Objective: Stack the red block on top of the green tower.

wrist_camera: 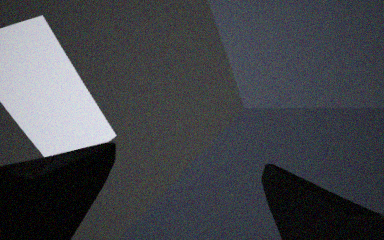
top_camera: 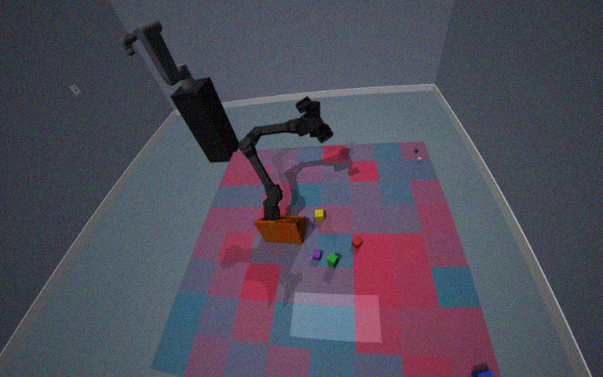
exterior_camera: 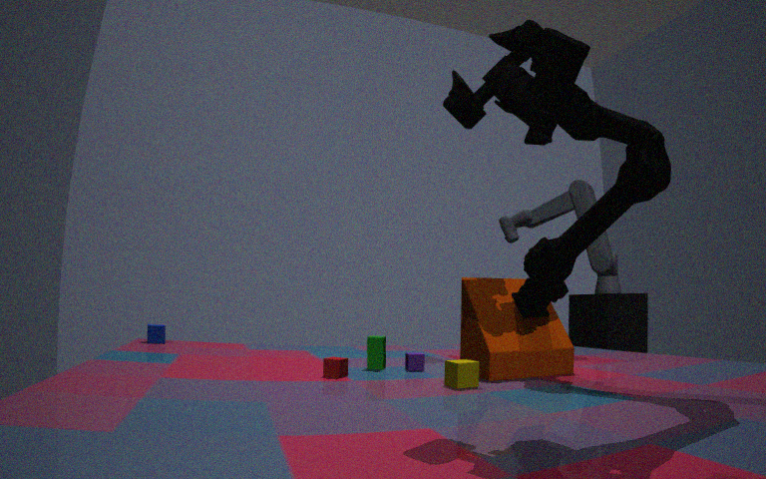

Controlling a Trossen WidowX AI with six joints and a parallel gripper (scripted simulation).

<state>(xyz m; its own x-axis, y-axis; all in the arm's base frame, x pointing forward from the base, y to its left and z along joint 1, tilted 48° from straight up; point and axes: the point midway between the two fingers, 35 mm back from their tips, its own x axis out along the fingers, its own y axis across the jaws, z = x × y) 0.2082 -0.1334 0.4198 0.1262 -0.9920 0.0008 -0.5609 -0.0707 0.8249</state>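
The red block (top_camera: 356,241) (exterior_camera: 335,366) lies on the checkered mat (top_camera: 400,275) (exterior_camera: 236,361), a little right of the green tower (top_camera: 332,259) (exterior_camera: 376,352), which stands upright. My gripper (top_camera: 327,133) (exterior_camera: 464,104) (wrist_camera: 191,162) is open and empty. It hangs high in the air, far above and behind the blocks. The wrist view shows only its two dark fingers against walls and ceiling; no block shows there.
A purple block (top_camera: 316,254) (exterior_camera: 414,361) lies next to the green tower. A yellow block (top_camera: 319,214) (exterior_camera: 461,373) sits near my orange base (top_camera: 282,228) (exterior_camera: 508,332). A blue block (top_camera: 482,372) (exterior_camera: 156,332) lies at the mat's far corner. A second arm on a black pedestal (top_camera: 204,118) (exterior_camera: 607,321) stands behind.
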